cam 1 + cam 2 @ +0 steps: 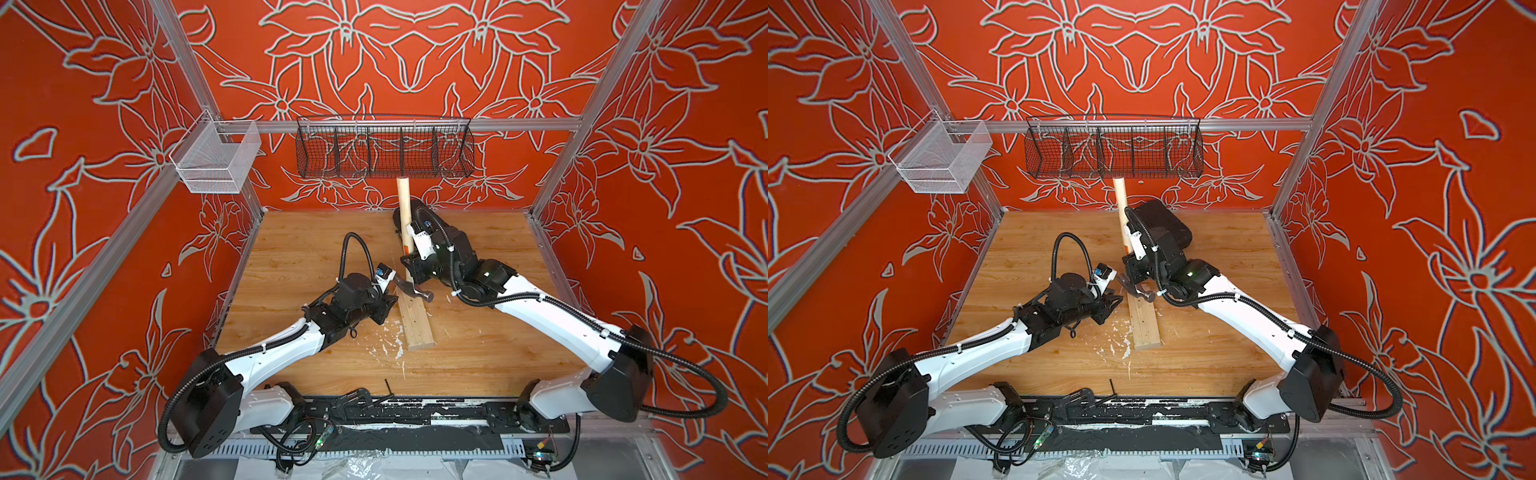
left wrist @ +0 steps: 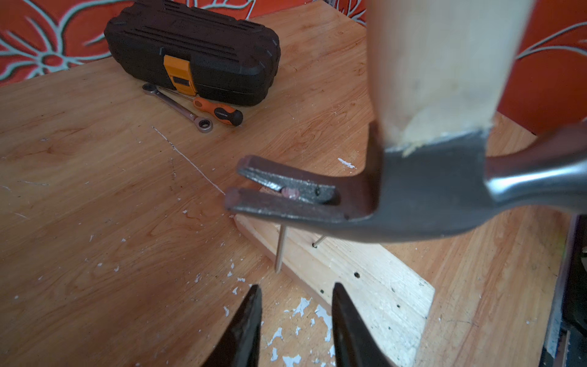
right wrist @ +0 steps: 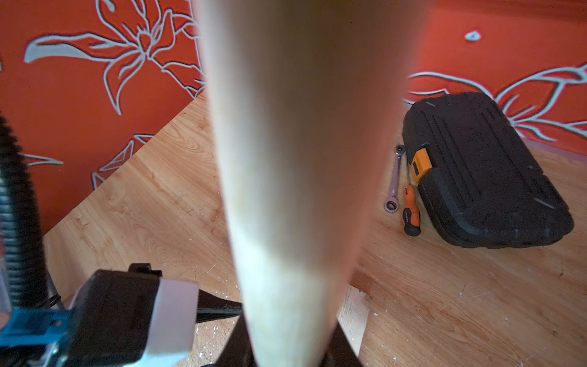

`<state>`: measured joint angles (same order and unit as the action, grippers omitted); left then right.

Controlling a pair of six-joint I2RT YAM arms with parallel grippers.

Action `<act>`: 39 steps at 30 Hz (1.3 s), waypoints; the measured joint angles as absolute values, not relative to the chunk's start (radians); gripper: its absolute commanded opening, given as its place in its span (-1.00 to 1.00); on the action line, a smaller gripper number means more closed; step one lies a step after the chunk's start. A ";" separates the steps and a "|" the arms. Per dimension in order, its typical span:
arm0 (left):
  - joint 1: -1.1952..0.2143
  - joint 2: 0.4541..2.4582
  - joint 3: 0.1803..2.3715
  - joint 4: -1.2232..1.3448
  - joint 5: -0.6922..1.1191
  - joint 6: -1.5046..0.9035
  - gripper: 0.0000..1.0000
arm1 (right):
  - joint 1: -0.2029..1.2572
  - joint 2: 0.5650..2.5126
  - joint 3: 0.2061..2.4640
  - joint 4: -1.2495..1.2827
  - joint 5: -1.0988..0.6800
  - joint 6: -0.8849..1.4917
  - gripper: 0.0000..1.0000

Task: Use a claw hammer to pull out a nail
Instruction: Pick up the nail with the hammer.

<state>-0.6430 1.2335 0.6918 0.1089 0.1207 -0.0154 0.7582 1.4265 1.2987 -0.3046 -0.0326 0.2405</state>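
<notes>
Nail pull | right gripper (image 1: 408,259) clamped on the claw hammer (image 2: 428,190) by its handle, head over the plank (image 2: 365,286) | nail (image 2: 280,251) sat in the claw's slot | left gripper (image 2: 297,317) held its fingers apart, empty | best eased straight up, keeping the nail wedged.

In both top views: from high above the near edge, down over the whole table (image 1: 299,257). Wrist views: close on the claw hammer (image 2: 428,190), sharing the far black case (image 3: 486,171).

Right gripper (image 1: 409,262) clamped tight; left gripper (image 2: 297,290) stands parted.
</notes>
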 measured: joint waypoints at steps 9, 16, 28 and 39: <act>-0.643 1.272 0.733 0.114 0.090 0.004 -0.32 | 0.758 1.427 1.299 -0.305 -0.050 0.245 -1.00; -0.643 1.297 0.734 0.113 0.087 0.004 -0.35 | 0.758 1.427 1.299 -0.305 -0.051 0.246 -1.00; -0.643 1.310 0.735 0.114 0.084 0.012 -0.50 | 0.758 1.427 1.299 -0.305 -0.054 0.248 -1.00; -0.643 1.324 0.735 0.115 0.083 0.010 -0.69 | 0.758 1.427 1.299 -0.305 -0.072 0.252 -1.00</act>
